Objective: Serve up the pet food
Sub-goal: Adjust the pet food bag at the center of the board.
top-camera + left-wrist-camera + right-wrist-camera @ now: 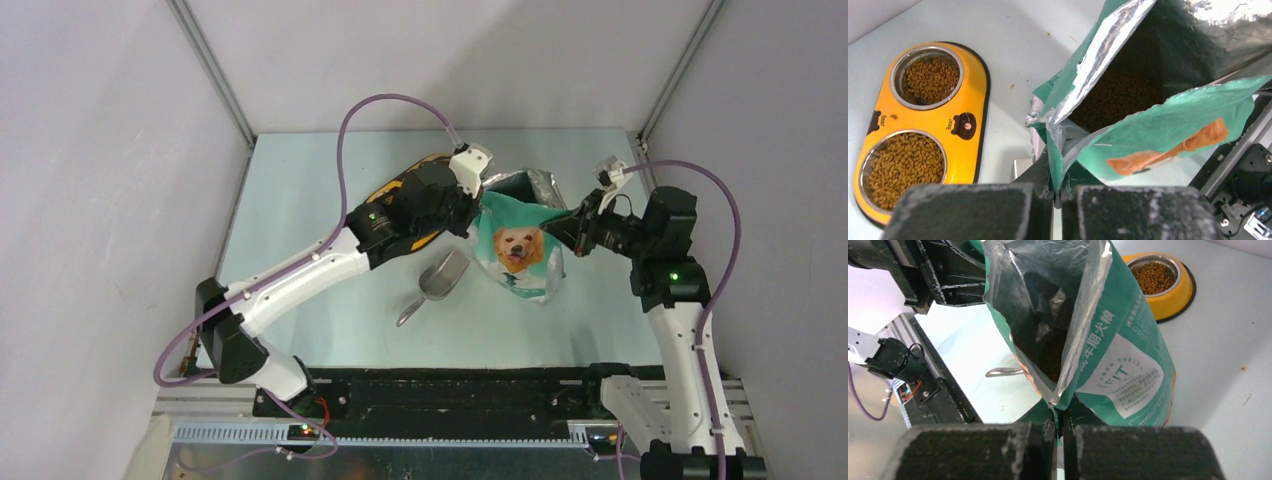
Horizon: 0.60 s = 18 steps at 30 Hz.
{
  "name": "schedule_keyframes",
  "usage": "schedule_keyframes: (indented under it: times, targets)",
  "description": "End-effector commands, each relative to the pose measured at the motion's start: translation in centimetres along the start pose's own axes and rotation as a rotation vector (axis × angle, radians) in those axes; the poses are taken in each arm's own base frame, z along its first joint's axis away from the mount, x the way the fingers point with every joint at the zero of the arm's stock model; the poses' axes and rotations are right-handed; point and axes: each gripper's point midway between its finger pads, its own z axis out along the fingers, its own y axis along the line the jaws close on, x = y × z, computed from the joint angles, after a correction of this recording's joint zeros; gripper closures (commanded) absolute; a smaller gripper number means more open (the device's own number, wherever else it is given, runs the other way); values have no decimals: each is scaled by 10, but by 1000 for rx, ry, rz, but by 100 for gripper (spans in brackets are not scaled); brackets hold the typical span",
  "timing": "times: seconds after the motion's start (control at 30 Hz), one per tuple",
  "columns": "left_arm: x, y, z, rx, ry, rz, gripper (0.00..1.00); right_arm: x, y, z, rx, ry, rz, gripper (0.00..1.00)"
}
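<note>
Left hand (1057, 194) and right hand (1059, 429) both pinch the bag (518, 250) rim; I'd pull evenly so no pet food (1118, 95) spills.

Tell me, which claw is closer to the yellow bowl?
Left. The left gripper pinches one edge of the bag beside the yellow bowl; the right gripper pinches the opposite edge, the bag between it and the bowl.
</note>
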Motion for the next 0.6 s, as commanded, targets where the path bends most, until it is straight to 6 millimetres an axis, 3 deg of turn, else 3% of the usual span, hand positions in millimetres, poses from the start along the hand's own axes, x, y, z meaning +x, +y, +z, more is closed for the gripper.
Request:
schedule_keyframes:
  times: [0.0,0.13,0.2,0.47,0.53,0.57]
  targets:
    - [-42,-7,-65,-72,-125,13,100,-61,47,-29,-61,-187,-162,100]
    - [-39,-33,-95,-40,-130,30,100,-64,61,-38,-96,-187,-150,100]
    - [-37,-49,-100,13,-127,25,100,-65,60,-38,-94,-187,-139,100]
    - [-22,-48,-110,2,-145,-65,99,-70,28,-40,-44,-166,-124,100]
    - [-18,-41,-110,-21,-158,-48,91,-71,20,-40,-50,-158,-118,100]
    - [-22,-41,-110,-19,-177,-43,74,-69,21,-39,-84,-148,-113,100]
